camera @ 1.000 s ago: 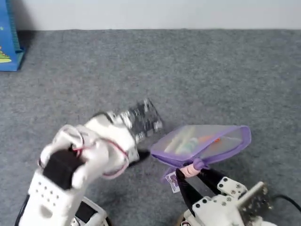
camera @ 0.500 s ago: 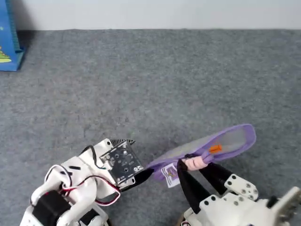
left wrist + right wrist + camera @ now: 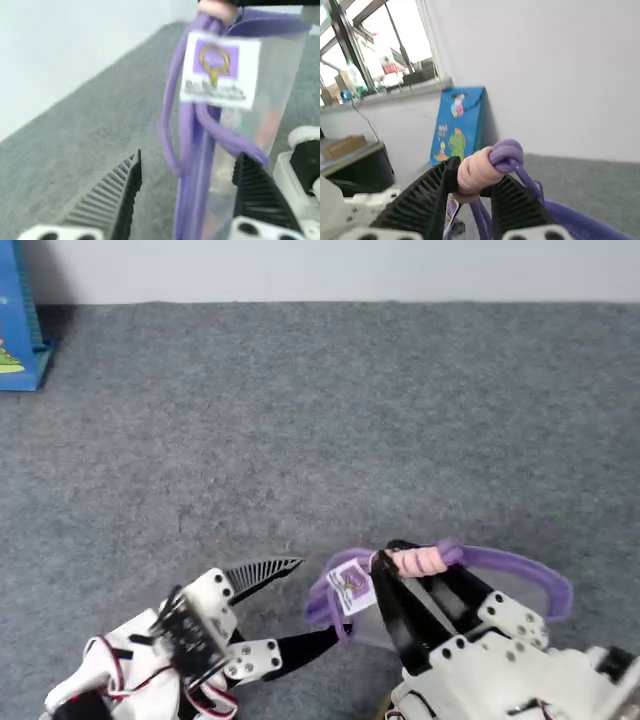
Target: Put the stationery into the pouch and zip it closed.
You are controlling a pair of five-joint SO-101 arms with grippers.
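Observation:
The pouch (image 3: 520,570) is translucent with a purple rim and hangs off the carpet, tilted, in front of the arm bases. My right gripper (image 3: 412,562) is shut on its pink zipper pull (image 3: 475,170), which ends in a purple knot. A white and purple label (image 3: 350,587) dangles at the pouch's end. My left gripper (image 3: 320,598) is open, one finger on each side of that end of the pouch (image 3: 200,150). Through the clear side, stationery (image 3: 270,125) shows as green and orange shapes inside.
Grey carpet (image 3: 320,420) covers the table up to a white wall. A blue printed box (image 3: 18,320) stands at the far left corner, and the right wrist view has the same box (image 3: 457,125) below a window.
The right gripper has lifted the pouch. The left arm has drawn back and swung round, its open fingers now straddling the pouch's end.

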